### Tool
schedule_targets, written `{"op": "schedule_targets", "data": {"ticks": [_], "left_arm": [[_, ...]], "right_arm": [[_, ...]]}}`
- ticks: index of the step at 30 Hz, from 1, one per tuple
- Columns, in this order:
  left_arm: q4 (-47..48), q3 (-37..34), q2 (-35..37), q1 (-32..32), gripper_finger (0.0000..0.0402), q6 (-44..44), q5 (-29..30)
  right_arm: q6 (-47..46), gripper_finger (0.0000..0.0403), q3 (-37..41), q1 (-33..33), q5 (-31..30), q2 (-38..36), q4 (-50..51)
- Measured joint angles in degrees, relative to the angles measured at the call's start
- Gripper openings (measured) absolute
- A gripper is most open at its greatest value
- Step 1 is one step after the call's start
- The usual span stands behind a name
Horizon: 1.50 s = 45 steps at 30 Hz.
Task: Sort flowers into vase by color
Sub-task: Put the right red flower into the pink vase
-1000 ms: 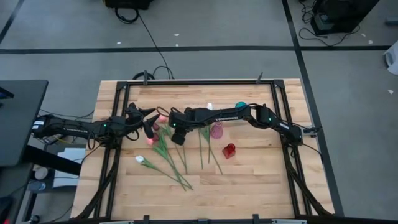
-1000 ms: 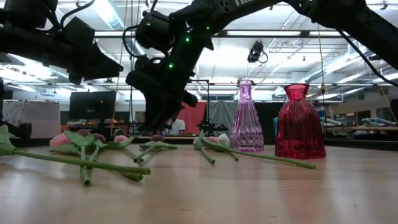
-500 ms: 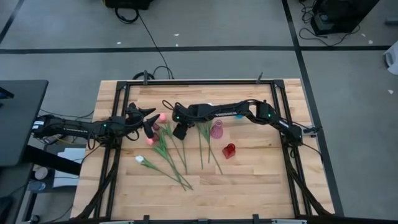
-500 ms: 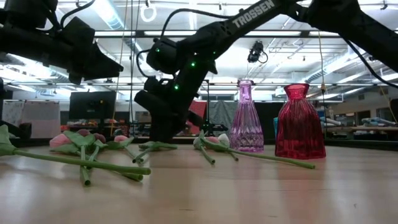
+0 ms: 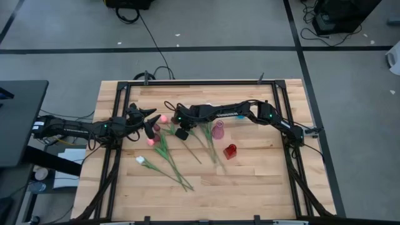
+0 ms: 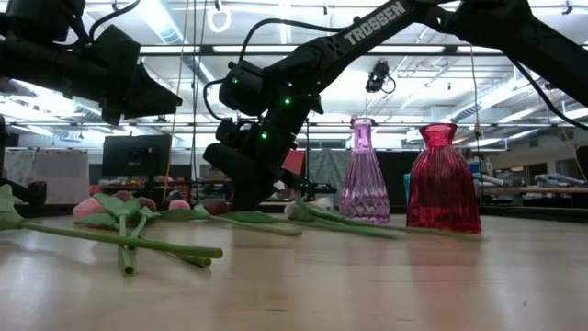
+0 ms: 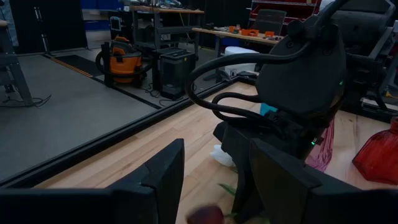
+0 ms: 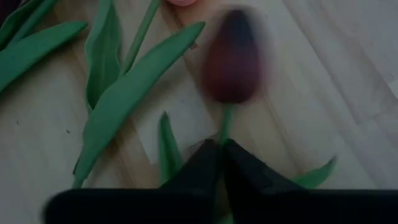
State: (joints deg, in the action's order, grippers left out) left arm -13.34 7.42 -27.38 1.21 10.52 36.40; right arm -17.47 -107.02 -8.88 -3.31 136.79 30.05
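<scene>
Right jaws pinch the maroon tulip's [image 8: 234, 59] stem just below its head

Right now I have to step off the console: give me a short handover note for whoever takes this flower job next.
Right gripper: shut on the maroon tulip stem, low at table centre.
Left gripper: open, waiting at the left side, empty.
Pink vase and red vase: upright, both empty.
Other flowers: loose on the table, left of the vases.
Done: one tulip gripped.
Left: every flower still needs sorting.
</scene>
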Motion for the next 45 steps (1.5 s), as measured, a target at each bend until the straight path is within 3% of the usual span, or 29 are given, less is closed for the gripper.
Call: {"op": "schedule_targets", "data": {"ticks": [5,14,20,31,35,40,45], "left_arm": [[0.0,0.0,0.0,0.02,0.0188,-0.02,0.0],[-0.02,0.0,0.0,0.0,0.0188,0.0,-0.66],[-1.01,-0.02,0.07,0.01,0.0188,0.06,-6.65],[-6.3,-0.02,0.04,0.02,0.0188,-0.46,-22.64],[-6.99,-0.04,0.04,0.02,0.0188,-1.11,-25.24],[-17.51,-3.37,-0.47,0.02,0.0188,-1.11,-25.58],[-23.22,-5.81,-0.68,0.02,0.0188,0.17,-25.51]], "right_arm": [[1.16,0.0021,-0.39,-0.14,1.67,0.0,-1.72],[3.5,0.0007,-7.83,-0.43,4.18,-1.15,-0.39],[5.72,0.0011,-9.19,-1.52,0.57,-5.13,2.37],[9.73,0.0011,-9.22,-1.77,-0.11,-17.16,-1.78],[11.49,0.0011,-9.25,-0.59,-0.15,-20.42,-2.32],[12.73,0.0011,-6.29,-0.06,-0.16,-23.32,-4.13],[12.65,0.0011,2.56,-0.11,-0.16,-28.05,-11.38]]}}
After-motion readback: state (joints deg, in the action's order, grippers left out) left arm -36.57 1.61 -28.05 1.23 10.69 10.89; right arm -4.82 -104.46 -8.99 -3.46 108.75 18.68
